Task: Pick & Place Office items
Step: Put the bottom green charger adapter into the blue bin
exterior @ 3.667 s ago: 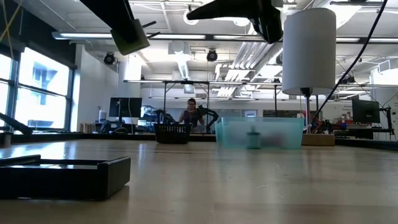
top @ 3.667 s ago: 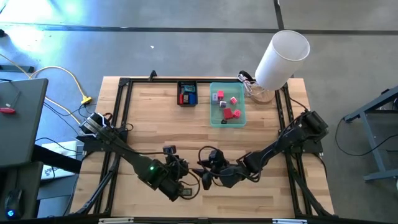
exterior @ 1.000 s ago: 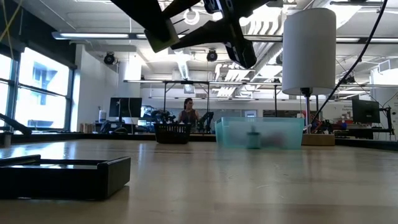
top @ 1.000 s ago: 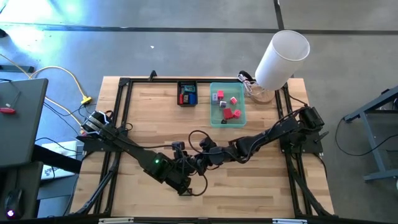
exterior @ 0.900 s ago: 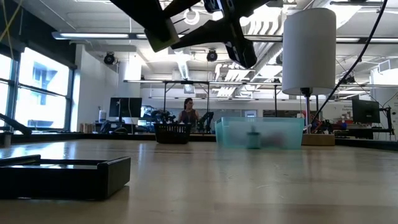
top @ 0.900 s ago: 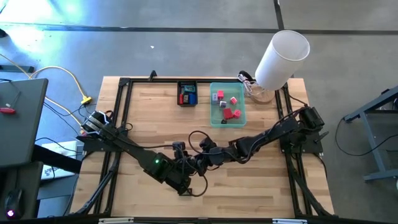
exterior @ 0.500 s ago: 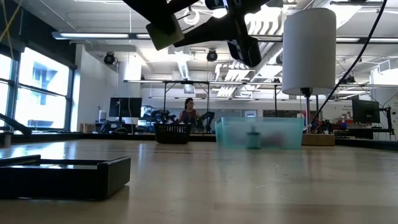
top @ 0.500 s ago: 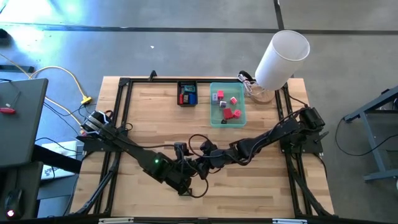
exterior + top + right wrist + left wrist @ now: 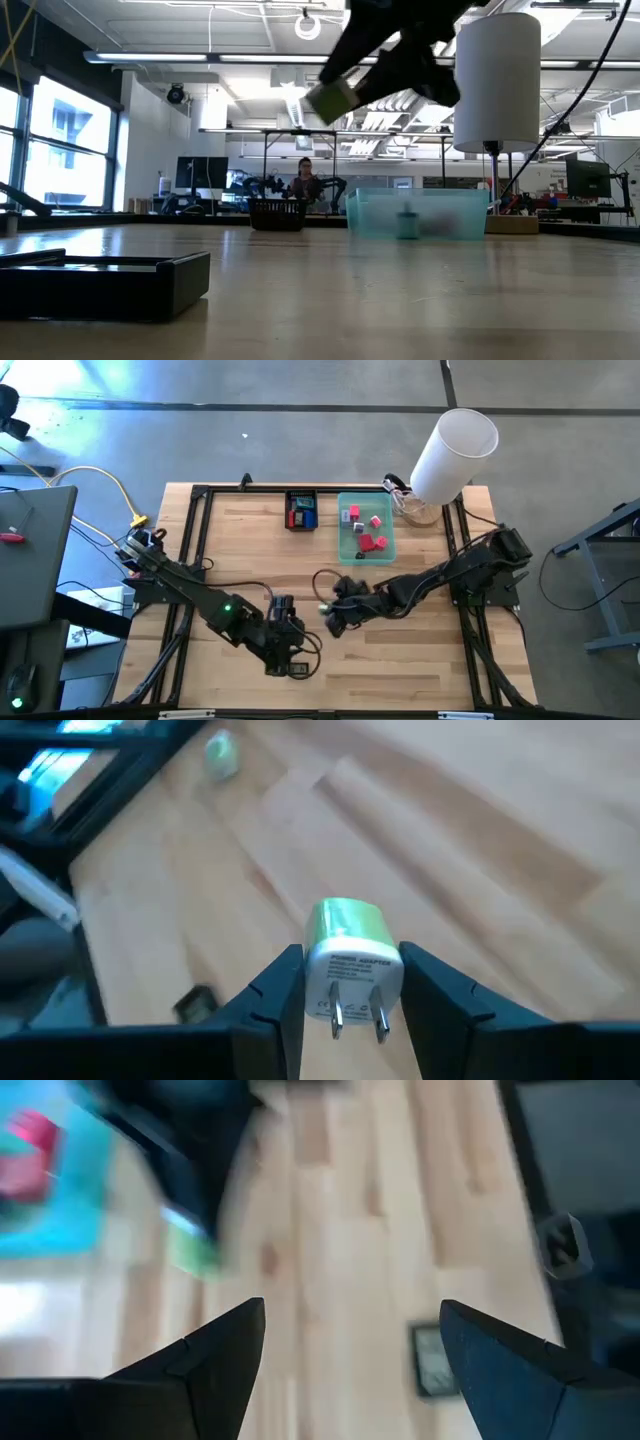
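Right end effector [image 9: 343, 982] pinching one green plug adapter [image 9: 346, 955]; left end effector [image 9: 345, 1345] spread, empty.

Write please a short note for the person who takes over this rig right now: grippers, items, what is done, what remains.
Right gripper: shut on a green plug adapter, held above mid-table.
Left gripper: open, empty, over the near part of the table.
Done: several red and pink pieces lie in the teal tray; some pieces sit in the small black tray.
Left: probably place the adapter in a tray.
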You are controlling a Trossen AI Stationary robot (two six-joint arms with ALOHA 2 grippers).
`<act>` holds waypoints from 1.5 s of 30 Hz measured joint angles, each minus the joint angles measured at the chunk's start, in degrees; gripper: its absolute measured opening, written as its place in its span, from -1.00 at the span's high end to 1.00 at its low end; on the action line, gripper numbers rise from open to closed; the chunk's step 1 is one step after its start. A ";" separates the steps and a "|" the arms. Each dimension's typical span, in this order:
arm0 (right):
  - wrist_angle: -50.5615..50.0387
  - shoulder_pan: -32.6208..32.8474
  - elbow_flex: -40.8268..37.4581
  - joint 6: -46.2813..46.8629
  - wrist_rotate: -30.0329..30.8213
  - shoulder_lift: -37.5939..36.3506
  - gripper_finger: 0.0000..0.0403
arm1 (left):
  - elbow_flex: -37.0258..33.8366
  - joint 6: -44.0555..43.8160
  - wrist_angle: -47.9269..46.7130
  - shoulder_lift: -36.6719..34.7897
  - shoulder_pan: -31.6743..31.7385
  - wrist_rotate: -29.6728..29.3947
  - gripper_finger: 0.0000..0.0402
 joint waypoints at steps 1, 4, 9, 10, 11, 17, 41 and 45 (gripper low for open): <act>-2.05 -0.12 0.02 -0.07 1.34 -1.13 0.40 | 0.00 -0.07 -0.75 -0.34 0.00 1.55 -0.44; -9.52 -1.06 0.04 -0.09 4.38 -5.33 0.40 | -0.02 -1.99 -4.19 -0.96 0.01 3.37 -0.44; -18.18 -6.18 0.07 -0.78 7.90 -11.25 0.40 | -0.24 -5.24 -10.78 -1.13 1.91 3.46 -0.44; -18.97 -7.68 0.08 -1.31 7.28 -12.07 0.40 | -0.29 -6.11 -12.00 -1.13 2.50 3.46 -0.44; -19.78 -9.21 0.09 -1.91 6.89 -12.45 0.40 | -0.31 -6.84 -13.29 -1.13 2.97 3.42 -0.44; -21.35 -18.93 0.07 -8.40 1.96 -11.88 0.40 | -0.33 -10.64 -18.08 -1.15 5.58 3.91 -0.44; -20.34 -39.37 0.03 -22.66 -11.44 1.74 0.40 | -0.74 -11.90 -31.01 -1.12 10.90 5.15 -0.44; -19.57 -39.30 0.09 -24.02 -10.03 3.14 0.40 | -1.29 -11.86 -31.18 -1.11 12.62 5.17 -0.44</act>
